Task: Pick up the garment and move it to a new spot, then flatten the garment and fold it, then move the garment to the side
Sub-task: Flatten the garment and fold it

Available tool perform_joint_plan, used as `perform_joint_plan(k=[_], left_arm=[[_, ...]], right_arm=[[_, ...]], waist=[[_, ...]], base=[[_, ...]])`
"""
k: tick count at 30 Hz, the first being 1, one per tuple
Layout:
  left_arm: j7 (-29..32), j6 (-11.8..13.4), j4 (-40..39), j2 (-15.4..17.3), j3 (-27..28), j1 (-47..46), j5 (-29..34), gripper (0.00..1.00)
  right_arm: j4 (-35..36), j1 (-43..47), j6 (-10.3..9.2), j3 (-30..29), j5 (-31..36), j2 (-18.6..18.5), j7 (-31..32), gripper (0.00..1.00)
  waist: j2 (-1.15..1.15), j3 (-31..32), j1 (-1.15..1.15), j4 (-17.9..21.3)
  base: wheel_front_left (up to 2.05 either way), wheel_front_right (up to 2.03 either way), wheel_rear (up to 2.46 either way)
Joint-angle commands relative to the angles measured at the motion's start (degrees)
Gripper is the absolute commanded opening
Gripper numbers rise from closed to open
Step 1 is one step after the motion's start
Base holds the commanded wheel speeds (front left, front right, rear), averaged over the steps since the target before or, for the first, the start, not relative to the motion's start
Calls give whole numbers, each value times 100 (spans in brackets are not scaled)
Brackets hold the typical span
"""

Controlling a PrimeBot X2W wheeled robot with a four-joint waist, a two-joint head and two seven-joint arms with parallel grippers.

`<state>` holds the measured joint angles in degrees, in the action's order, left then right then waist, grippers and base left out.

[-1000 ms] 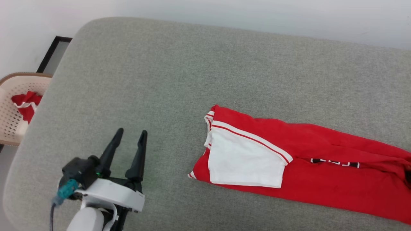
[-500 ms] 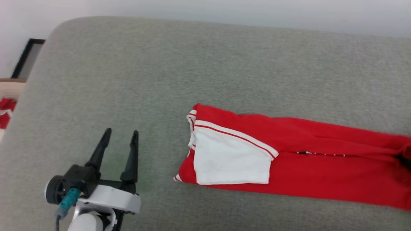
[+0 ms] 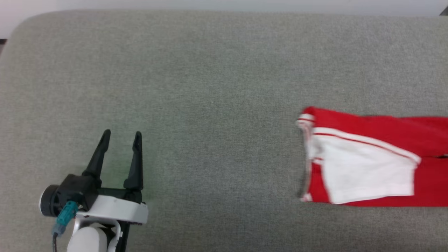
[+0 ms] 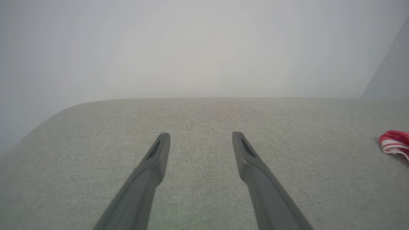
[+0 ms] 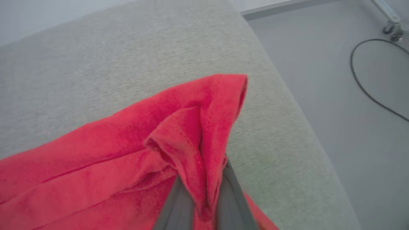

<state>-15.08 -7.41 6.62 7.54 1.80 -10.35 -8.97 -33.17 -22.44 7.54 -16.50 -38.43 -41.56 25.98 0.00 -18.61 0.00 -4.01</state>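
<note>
The garment, red and folded into a long strip with a white sleeve on top, lies on the grey padded surface at the right of the head view and runs off the right edge. In the right wrist view my right gripper is shut on a raised fold of the garment, and the red cloth hides its fingertips. My left gripper stands open at the lower left, far from the cloth. The left wrist view has its fingers apart over bare surface, with a striped corner of the garment at the far right.
In the right wrist view the rounded end of the padded surface drops to a grey floor, where a black cable lies. A pale wall stands behind the surface.
The head camera has swung right. My right gripper has shut on the garment's far end, and the garment has slid well to the right, away from the left gripper, which stays open.
</note>
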Motion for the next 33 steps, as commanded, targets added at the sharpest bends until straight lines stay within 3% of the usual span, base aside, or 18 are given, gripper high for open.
perform_joint_plan(k=[1,4,8,24,33], left_arm=[[-6,-6,-9,-14,4,-48,39,100],[-6,-6,13,-40,17,-105,103,100],[-6,-6,-14,-112,-45,-81,54,100],[-6,0,-113,-158,-312,236,-342,100],[-6,0,-68,-280,-380,157,-484,100]], right_arm=[[-38,-41,-11,-73,55,1,-41,0],[-108,-82,-10,-235,123,13,-94,0],[243,64,-10,-12,69,202,-35,0],[3304,616,-9,2065,-698,606,1080,0],[3647,238,-10,2881,-506,893,1377,0]], waist=[[0,-47,0,36],[0,-55,0,18],[0,38,0,4],[0,420,0,-188],[0,308,0,-570]], base=[[0,0,0],[0,0,0],[0,0,0],[0,0,0],[0,0,0]])
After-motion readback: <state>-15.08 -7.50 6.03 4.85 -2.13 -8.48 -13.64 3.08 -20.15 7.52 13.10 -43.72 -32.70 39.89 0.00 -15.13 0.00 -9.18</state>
